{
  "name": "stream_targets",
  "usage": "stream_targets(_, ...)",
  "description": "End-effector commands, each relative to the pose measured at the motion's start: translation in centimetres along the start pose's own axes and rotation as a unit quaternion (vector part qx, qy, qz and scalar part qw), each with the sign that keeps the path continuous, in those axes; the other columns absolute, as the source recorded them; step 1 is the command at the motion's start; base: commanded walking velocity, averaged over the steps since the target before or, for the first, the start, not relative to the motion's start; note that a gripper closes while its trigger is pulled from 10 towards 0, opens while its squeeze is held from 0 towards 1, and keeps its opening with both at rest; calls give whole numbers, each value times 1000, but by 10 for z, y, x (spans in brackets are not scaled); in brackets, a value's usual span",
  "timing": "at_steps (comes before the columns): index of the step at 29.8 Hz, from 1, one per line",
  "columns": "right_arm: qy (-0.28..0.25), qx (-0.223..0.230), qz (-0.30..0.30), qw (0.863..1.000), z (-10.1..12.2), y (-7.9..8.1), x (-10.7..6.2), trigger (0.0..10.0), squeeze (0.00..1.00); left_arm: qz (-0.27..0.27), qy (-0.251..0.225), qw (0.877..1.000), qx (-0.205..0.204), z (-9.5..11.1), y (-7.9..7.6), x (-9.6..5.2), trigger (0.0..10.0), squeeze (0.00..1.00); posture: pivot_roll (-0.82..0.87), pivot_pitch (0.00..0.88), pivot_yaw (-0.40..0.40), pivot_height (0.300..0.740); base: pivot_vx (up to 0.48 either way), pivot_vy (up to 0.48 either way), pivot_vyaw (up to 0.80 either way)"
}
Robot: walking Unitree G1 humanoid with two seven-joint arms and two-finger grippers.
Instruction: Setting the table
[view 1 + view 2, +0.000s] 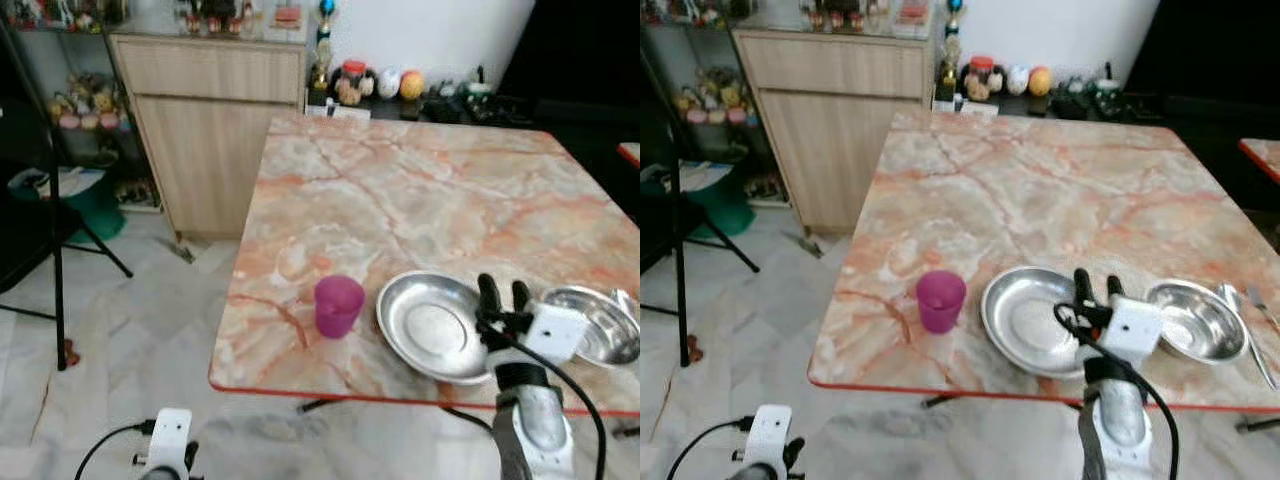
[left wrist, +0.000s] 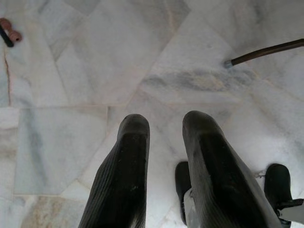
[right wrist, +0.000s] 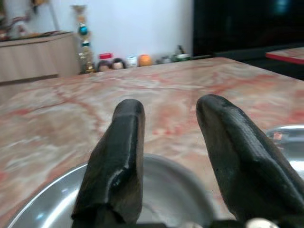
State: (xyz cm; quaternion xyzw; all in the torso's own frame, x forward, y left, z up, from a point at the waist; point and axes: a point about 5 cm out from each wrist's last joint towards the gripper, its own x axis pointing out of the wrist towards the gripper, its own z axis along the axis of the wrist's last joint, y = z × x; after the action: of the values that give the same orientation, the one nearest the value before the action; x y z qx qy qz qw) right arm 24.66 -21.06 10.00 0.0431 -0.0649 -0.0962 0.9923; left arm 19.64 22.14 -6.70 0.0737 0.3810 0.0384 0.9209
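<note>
The right tool [image 1: 504, 291], fingers parted and empty, hovers over the steel plate's [image 1: 425, 325] near-right rim.

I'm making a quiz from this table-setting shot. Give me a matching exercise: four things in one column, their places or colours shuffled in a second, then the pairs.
1. cup
2. steel plate
3. steel bowl
4. left gripper

A. under the right gripper
B. pink, left of the plate
C. hangs over the floor
D. beside the spoon, at the table's right edge

Pairs: 1-B, 2-A, 3-D, 4-C
</note>
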Motion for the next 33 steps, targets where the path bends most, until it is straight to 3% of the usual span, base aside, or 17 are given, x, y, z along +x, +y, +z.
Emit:
stream_targets(1, -5, 23, -7, 1000, 6, -2, 0, 10000, 1000, -2, 9, 1000, 3, -3, -2, 0, 10000, 0, 30, 0, -68, 724, 0, 0, 0)
stream_targets(10, 44, 92, -54, 993, -5, -18, -2, 10000, 961, -7, 8, 1000, 3, -1, -6, 0, 10000, 0, 27, 0, -67, 724, 0, 0, 0)
stream_targets(11, 68, 101, -51, 991, -11, -17, -2, 10000, 0, -8, 8, 1000, 3, 0, -7, 1, 10000, 0, 27, 0, -68, 724, 0, 0, 0)
stream_targets(15, 79, 128, -51, 987, -15, -16, -4, 10000, 0, -10, 7, 1000, 4, 0, -9, 1, 10000, 0, 29, 0, -70, 724, 0, 0, 0)
stream_targets(33, 152, 122, -101, 976, -38, -35, -17, 10000, 0, -9, 10, 1000, 7, 0, -9, 1, 10000, 0, 30, 0, -72, 724, 0, 0, 0)
